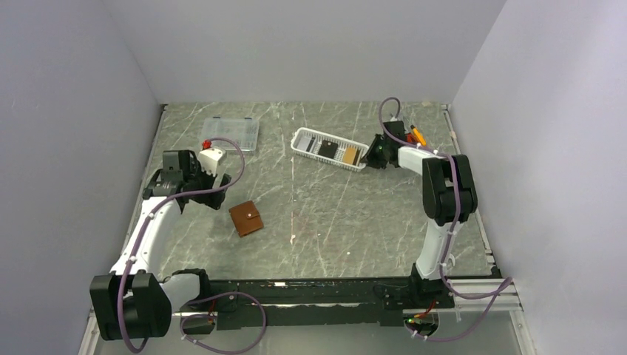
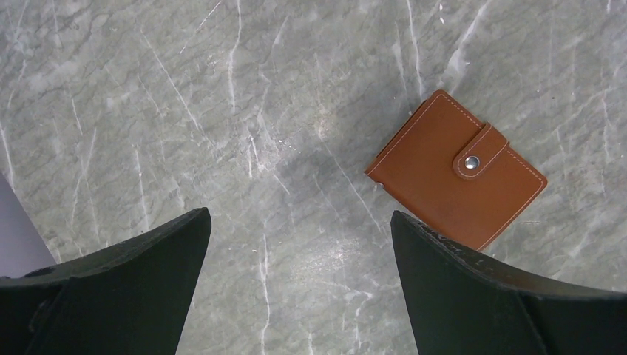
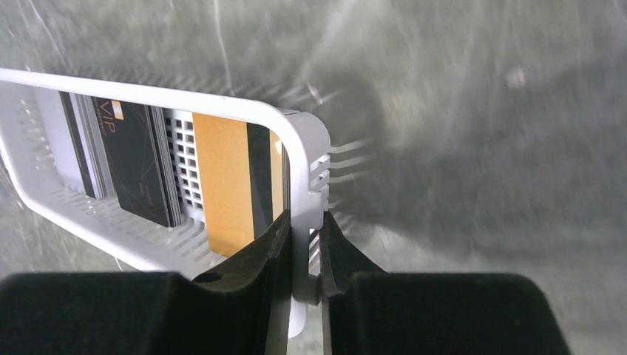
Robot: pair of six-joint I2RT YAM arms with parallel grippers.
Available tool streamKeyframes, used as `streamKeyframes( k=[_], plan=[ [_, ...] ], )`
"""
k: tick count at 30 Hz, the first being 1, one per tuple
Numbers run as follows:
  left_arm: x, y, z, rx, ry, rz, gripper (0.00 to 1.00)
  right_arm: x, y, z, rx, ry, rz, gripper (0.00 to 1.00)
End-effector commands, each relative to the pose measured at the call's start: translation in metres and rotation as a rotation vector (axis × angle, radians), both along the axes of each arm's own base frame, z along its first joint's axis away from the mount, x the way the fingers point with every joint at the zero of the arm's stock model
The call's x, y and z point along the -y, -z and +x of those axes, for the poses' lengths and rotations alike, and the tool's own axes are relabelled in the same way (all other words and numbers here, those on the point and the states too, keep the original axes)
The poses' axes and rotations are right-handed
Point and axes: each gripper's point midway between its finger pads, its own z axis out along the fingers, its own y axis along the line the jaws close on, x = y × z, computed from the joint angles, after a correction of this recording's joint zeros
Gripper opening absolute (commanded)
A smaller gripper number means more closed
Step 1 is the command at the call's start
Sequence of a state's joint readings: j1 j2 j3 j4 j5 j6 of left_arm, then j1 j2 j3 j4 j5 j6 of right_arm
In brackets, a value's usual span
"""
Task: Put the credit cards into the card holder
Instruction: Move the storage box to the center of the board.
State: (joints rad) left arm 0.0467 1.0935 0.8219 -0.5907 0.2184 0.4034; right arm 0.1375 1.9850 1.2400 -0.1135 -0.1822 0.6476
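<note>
As your right end effector pinched the basket at three o'clock, left end effector spread, jerking could have spilled credit cards.

Black and orange-gold credit cards lie overlapped in the white basket, far side, just right of centre; the brown card holder lies snapped shut, near left.

White arm links, black joints, looping purple cables
</note>
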Motion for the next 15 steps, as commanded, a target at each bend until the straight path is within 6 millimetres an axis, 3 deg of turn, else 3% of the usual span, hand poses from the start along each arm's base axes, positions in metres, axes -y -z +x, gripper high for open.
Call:
streamKeyframes(
  k=[1,9,15],
  plan=[
    [0.0,0.006,-0.001,-0.01,0.049,0.044,0.99,0.001,-0.002,-0.044,-0.024,-0.028,-0.033,0.12],
    [0.007,0.019,-0.001,-0.049,0.105,0.076,0.99,-0.015,0.011,-0.131,-0.056,-0.105,-0.055,0.13],
    [0.014,0.03,0.002,-0.069,0.148,0.108,0.99,-0.027,0.008,-0.169,-0.046,-0.145,-0.065,0.13]
  ],
)
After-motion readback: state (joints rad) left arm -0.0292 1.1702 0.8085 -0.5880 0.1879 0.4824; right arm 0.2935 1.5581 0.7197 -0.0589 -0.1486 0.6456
